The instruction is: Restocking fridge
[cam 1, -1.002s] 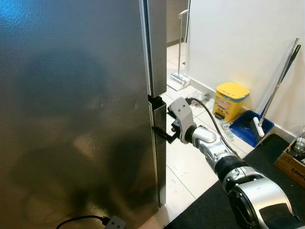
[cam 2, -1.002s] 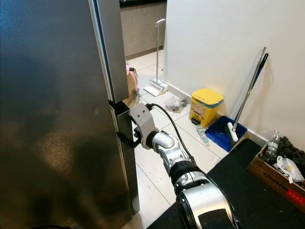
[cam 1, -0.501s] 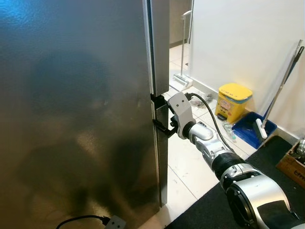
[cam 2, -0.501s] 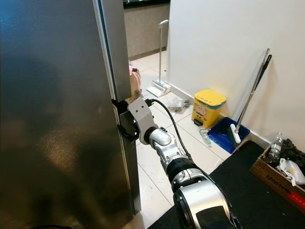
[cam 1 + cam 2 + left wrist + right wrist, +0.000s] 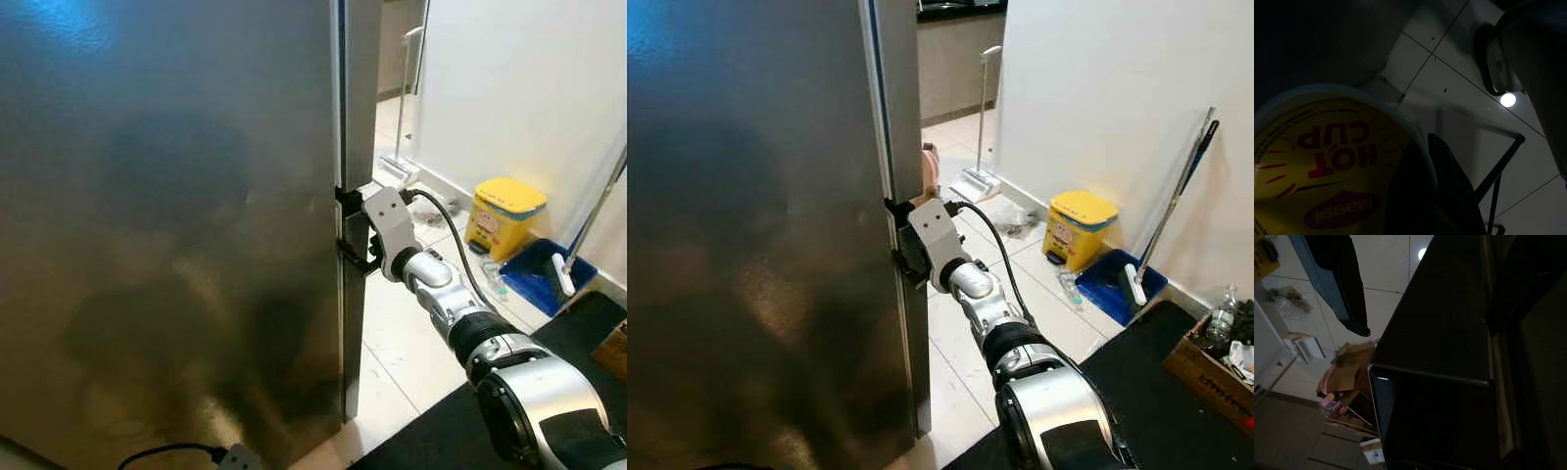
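My right gripper (image 5: 361,257) is at the fridge's (image 5: 176,215) right edge, at the notch between the upper and lower doors. In the right wrist view one black finger (image 5: 1344,289) stands clear over the floor tiles while the other is a dark blur against the door edge, so the fingers are spread with the door's edge between them; I cannot tell whether they actually press on it. Both doors look closed, so nothing inside the fridge shows.

My left gripper (image 5: 1449,196) has a noodle cup (image 5: 1327,166) against its dark finger, the yellow lid with red "HOT CUP" lettering facing the camera. That view is very dark and the cup is cut off at the frame edge; I cannot see the second finger, so I cannot tell how the grip closes. What is in the cup is sealed from view.

To the right by the white wall stands a yellow bin (image 5: 505,212), lid shut, and beside it a blue dustpan (image 5: 547,279) with a white brush head in it. A cardboard box (image 5: 1213,364) at the far right is cut off; a clear bottle (image 5: 1223,316) stands at its edge and the rest of its contents are hard to make out. Behind the fridge, more boxes and pinkish items (image 5: 1347,391) sit jumbled on the floor.
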Robot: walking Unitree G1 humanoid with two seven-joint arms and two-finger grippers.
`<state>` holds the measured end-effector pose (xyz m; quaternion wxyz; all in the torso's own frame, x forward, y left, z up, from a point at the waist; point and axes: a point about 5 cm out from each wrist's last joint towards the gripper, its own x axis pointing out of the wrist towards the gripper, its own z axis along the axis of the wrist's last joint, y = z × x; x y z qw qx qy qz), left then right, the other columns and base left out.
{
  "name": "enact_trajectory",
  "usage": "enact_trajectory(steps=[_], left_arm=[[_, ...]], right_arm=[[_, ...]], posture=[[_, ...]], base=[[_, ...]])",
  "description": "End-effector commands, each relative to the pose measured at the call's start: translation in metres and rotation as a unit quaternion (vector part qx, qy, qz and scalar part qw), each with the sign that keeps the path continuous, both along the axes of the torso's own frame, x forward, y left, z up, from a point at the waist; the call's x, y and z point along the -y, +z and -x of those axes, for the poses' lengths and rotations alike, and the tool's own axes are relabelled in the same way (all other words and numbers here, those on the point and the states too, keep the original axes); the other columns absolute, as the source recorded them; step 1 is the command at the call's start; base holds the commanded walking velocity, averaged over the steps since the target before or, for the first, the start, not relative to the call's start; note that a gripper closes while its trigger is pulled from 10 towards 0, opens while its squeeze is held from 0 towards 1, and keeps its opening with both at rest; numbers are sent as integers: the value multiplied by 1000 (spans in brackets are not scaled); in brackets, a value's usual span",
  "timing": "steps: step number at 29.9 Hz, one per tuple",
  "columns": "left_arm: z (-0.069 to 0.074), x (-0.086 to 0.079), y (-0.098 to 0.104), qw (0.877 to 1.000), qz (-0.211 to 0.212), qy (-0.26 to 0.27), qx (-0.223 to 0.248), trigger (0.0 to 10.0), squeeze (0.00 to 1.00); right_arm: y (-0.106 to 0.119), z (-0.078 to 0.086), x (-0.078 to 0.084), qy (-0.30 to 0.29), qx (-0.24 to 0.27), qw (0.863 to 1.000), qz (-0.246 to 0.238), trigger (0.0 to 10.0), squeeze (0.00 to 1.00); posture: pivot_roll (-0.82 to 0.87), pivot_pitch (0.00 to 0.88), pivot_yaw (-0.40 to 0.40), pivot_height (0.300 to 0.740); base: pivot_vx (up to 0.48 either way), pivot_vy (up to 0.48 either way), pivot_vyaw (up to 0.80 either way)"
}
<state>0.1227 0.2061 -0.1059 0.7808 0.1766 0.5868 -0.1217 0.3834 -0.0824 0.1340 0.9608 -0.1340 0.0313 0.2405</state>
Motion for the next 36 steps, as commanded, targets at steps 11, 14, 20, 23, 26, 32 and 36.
enact_trajectory(steps=[11, 14, 20, 23, 26, 32, 36], left_arm=[[1, 3, -1, 1000, 3, -8, -5, 10000, 0], [1, 3, -1, 1000, 3, -8, -5, 10000, 0], [2, 3, -1, 1000, 3, -9, -5, 10000, 0], [2, 3, -1, 1000, 3, -9, -5, 10000, 0], [1, 3, -1, 1000, 3, -9, -5, 10000, 0], [1, 3, -1, 1000, 3, -10, -5, 10000, 0], [1, 3, -1, 1000, 3, -10, -5, 10000, 0]], right_arm=[[17, -13, 43, -117, 30, 993, -6, 10000, 0], [17, -13, 43, -119, 30, 992, -6, 10000, 0], [15, -13, 53, -145, 27, 989, -2, 10000, 0], [15, -13, 54, -146, 27, 989, -1, 10000, 0], [15, -13, 59, -159, 26, 987, 3, 10000, 0], [15, -14, 62, -169, 25, 985, 5, 10000, 0], [15, -14, 66, -179, 25, 984, 8, 10000, 0]], posture=[[-4, 0, 11, 740], [-4, 0, 11, 740], [-3, 0, 12, 740], [-3, 0, 12, 740], [-4, 0, 12, 740], [-3, 0, 11, 740], [-4, 0, 12, 740]], base=[[0, 0, 0], [0, 0, 0], [0, 0, 0], [0, 0, 0], [0, 0, 0], [0, 0, 0], [0, 0, 0]])
